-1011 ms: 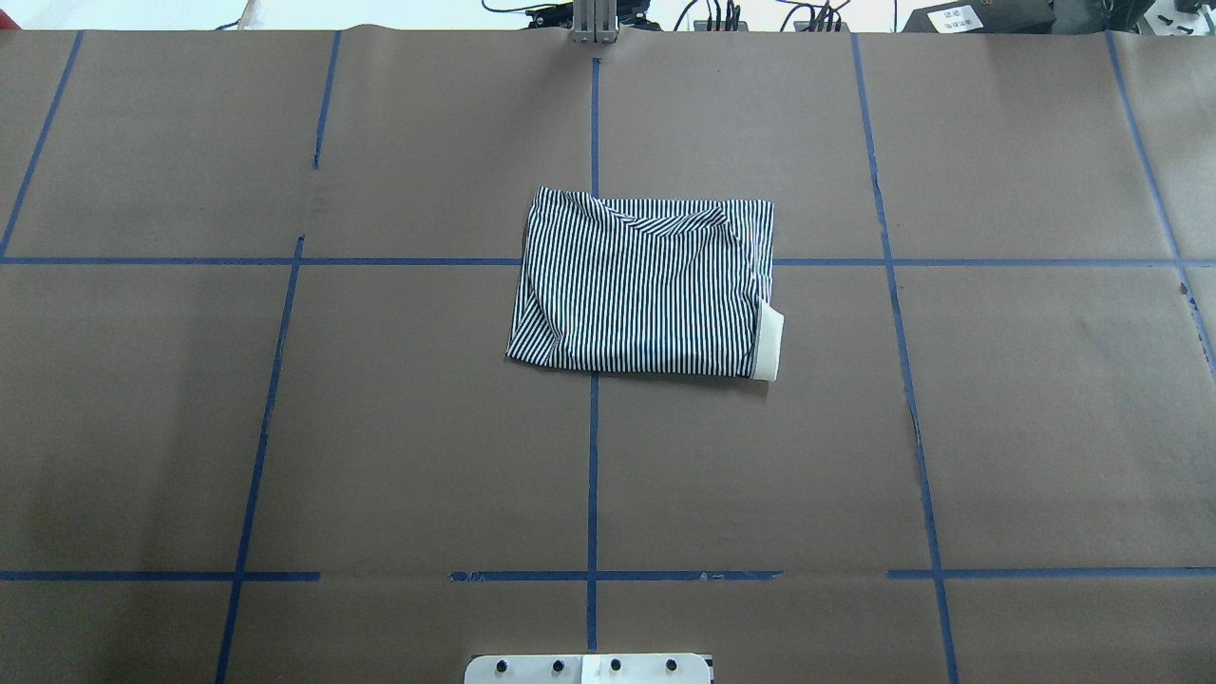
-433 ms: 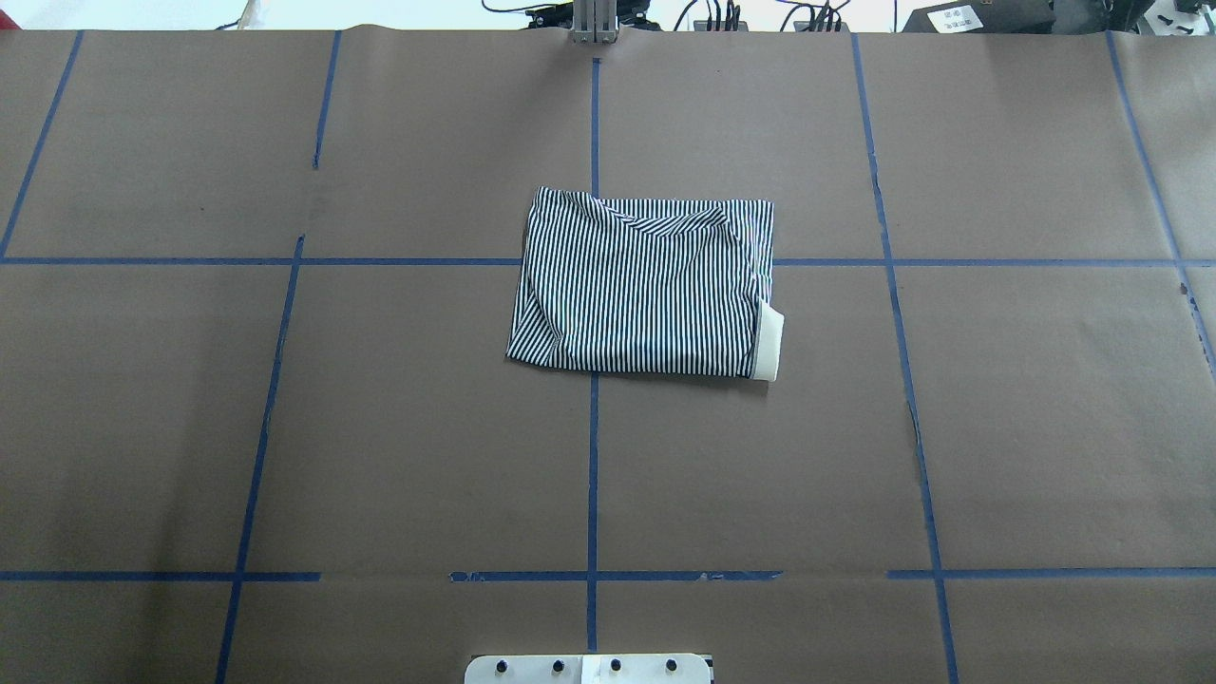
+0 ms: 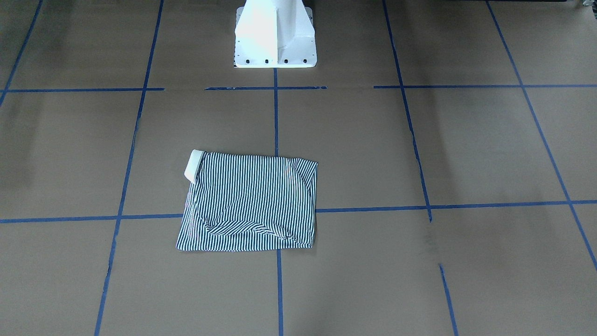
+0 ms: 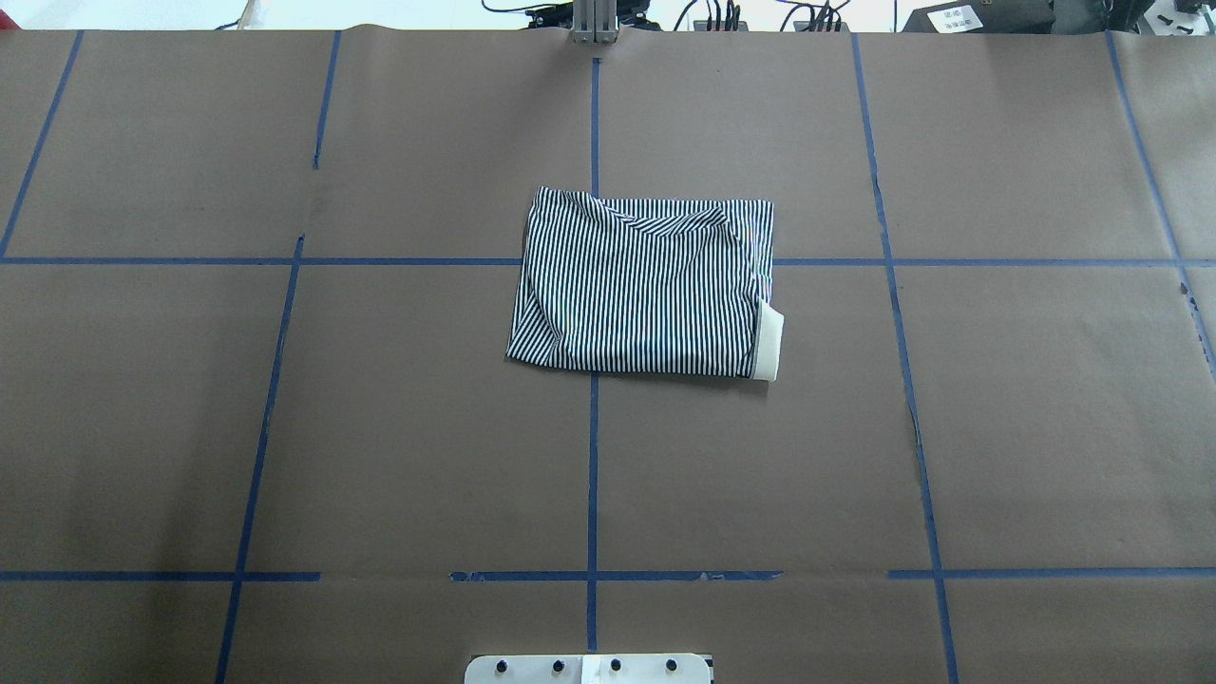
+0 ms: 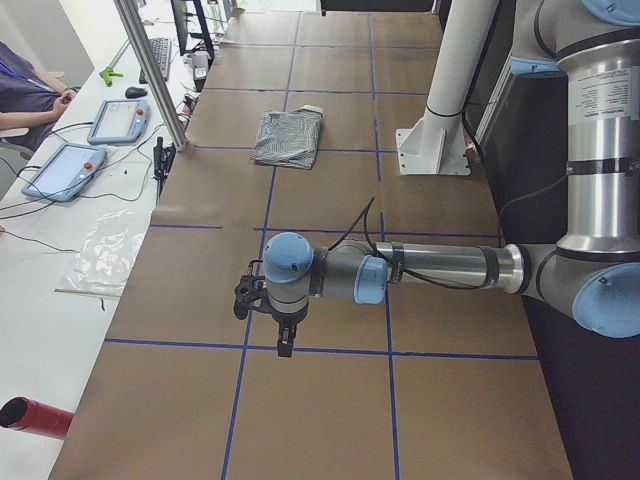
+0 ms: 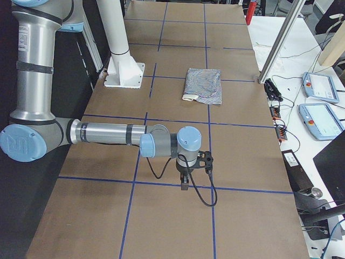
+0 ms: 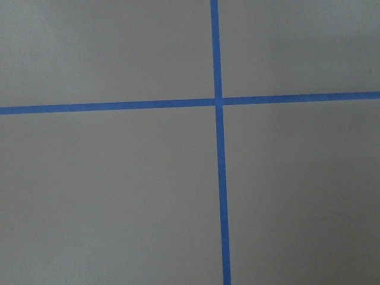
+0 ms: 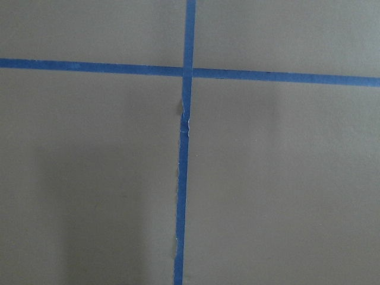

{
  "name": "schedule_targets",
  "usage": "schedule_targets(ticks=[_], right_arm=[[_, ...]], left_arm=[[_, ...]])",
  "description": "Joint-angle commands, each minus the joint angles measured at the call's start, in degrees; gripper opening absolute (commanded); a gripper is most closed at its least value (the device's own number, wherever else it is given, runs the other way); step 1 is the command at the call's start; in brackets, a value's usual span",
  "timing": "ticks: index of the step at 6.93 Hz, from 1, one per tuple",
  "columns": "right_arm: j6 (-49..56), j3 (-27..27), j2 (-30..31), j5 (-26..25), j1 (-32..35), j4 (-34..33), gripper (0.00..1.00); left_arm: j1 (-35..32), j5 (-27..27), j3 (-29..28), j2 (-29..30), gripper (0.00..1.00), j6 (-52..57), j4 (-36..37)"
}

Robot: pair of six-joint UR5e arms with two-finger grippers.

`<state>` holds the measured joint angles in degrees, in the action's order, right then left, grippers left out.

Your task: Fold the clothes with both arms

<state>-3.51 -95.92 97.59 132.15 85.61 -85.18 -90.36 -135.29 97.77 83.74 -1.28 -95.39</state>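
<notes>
The clothes, a striped navy-and-white shirt [image 4: 646, 285], lie folded into a flat rectangle near the table's middle, with the cream collar [image 4: 769, 347] sticking out at one corner. The same shirt [image 3: 247, 205] also shows in the front view and, from the sides, far off [image 5: 288, 137] [image 6: 204, 85]. Both arms are stretched out low over bare table, well away from it. The left gripper [image 5: 284, 343] and the right gripper [image 6: 185, 185] point down at the tape grid; they show only in the side views, so I cannot tell whether they are open or shut. Both wrist views hold only brown paper and blue tape.
The white pedestal [image 3: 275, 37] stands at the robot's edge of the table. Beside the table, a white bench carries teach pendants [image 5: 118, 120] [image 6: 322, 86], cables and a red cylinder [image 5: 35, 417]. A seated person [image 5: 30, 95] is at the bench. A metal post [image 5: 150, 70] rises at the table's edge.
</notes>
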Motion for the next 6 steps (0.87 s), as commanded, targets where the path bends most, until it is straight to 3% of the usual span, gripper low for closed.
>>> schedule_targets(ticks=[1, 6], right_arm=[[0.5, 0.4, 1.5, 0.4, 0.0, 0.2, 1.00], [-0.3, -0.1, 1.2, 0.5, 0.0, 0.3, 1.00]], left_arm=[[0.1, -0.5, -0.4, 0.3, 1.00, 0.0, -5.0], [0.1, -0.2, -0.6, -0.2, 1.00, -0.3, -5.2]])
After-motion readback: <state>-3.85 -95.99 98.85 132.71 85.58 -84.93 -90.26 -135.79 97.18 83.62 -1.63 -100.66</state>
